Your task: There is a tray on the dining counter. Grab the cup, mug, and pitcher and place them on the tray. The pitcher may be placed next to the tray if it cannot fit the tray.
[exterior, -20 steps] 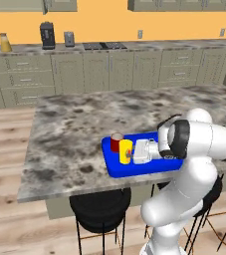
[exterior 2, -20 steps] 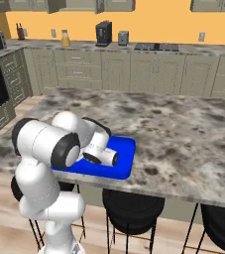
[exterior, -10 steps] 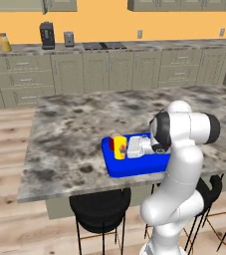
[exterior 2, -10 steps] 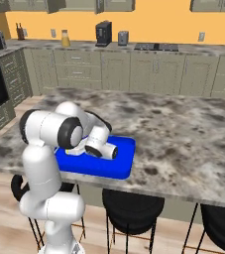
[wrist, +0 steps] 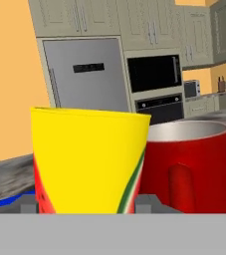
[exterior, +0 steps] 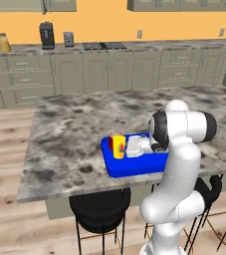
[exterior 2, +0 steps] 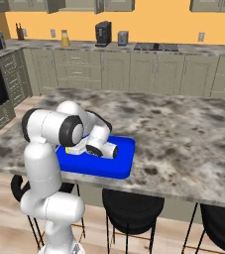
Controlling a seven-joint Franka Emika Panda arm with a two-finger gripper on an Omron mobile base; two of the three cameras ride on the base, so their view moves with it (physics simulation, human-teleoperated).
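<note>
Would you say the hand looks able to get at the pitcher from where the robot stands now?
Probably not. The pitcher stands on the far back counter by the wall, while the hand is low over the tray, at the yellow cup beside the red mug. The dining counter lies between.

A: What stands along the back wall?

B: A long counter (exterior: 134, 47) over beige drawers (exterior: 27, 79), under an orange wall (exterior: 99, 22). On it, a black coffee maker (exterior: 47, 35) with a grey canister (exterior: 68, 38) just beside it, and a cooktop (exterior: 104, 46) further right.

A: Anything else?

B: Black stools (exterior 2: 133, 207) on a wood floor (exterior: 5, 129). In the hand view, a steel fridge (wrist: 84, 74) next to a wall oven (wrist: 152, 74), with a microwave (wrist: 191, 88) above it and a knife block (wrist: 222, 84) beyond.
</note>
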